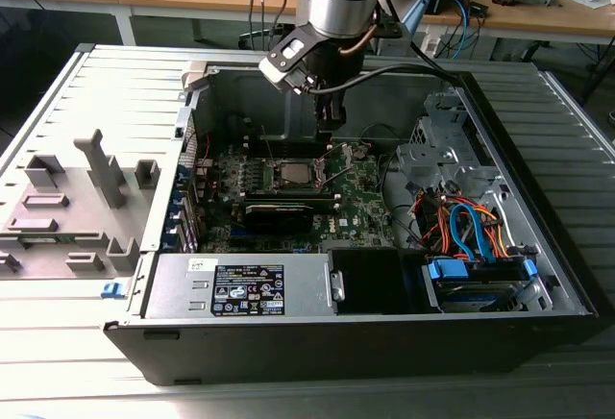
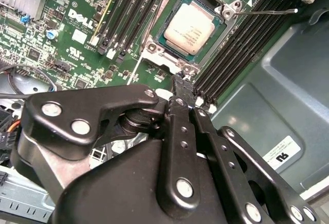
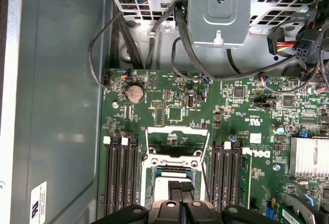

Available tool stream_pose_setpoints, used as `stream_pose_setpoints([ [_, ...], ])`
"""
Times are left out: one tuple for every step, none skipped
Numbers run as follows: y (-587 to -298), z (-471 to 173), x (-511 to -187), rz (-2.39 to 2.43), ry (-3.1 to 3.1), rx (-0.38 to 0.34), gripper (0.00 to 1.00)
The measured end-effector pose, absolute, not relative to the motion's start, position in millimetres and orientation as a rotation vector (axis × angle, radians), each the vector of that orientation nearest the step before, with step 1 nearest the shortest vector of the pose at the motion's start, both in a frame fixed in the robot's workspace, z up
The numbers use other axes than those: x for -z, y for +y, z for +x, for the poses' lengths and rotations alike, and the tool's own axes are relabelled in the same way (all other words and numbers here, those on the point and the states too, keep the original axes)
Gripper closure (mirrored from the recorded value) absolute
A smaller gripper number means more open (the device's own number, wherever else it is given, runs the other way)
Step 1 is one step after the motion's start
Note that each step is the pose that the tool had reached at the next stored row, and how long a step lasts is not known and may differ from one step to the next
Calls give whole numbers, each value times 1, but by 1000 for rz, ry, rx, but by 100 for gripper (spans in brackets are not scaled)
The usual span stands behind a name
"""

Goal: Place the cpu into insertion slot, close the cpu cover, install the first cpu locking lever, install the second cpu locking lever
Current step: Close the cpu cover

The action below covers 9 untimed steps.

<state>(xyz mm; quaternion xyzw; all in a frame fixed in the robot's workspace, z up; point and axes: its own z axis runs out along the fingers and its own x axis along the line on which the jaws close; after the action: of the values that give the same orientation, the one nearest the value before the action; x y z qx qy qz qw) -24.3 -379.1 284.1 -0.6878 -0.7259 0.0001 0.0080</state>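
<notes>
In the open computer case (image 1: 538, 198) my gripper (image 1: 332, 127) hangs just above the motherboard, beside the insertion slot (image 1: 291, 171) on the exterior view's right. Its black fingertips (image 2: 180, 84) stand together with nothing between them, close to a corner of the slot. The cpu (image 2: 193, 21) shows as a pale silver square lying in the slot. The cpu cover (image 2: 222, 28) stands open as a metal frame at the slot's edge. One thin locking lever (image 2: 267, 12) sticks out sideways from the slot's corner. In the first wrist view the gripper (image 3: 181, 189) partly hides the slot (image 3: 177, 163).
Black memory slots (image 2: 131, 8) flank the socket on both sides. A long black card (image 1: 279, 212) lies nearer the case front, with a power supply (image 1: 245, 289) below it. A drive cage with orange and blue cables (image 1: 471, 232) is at the exterior view's right. A grey fixture tray (image 1: 67, 208) is outside the case.
</notes>
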Motion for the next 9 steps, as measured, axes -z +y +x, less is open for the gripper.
stream_pose_setpoints([
  [-379, -24, -284, -2150, -2269, 0, 89],
  [-379, -24, -284, -2150, -2269, 0, 89],
  [-379, -24, -284, -2150, -2269, 0, 89],
  [-379, -23, -284, -2150, -2269, 0, 89],
  [-379, -23, -284, -2150, -2269, 0, 89],
  [-379, -23, -284, -2150, -2269, 0, 89],
  [-379, -22, -284, -2150, -2269, 0, 89],
  [-379, -22, -284, -2150, -2269, 0, 89],
  [-379, -22, -284, -2150, -2269, 0, 89],
])
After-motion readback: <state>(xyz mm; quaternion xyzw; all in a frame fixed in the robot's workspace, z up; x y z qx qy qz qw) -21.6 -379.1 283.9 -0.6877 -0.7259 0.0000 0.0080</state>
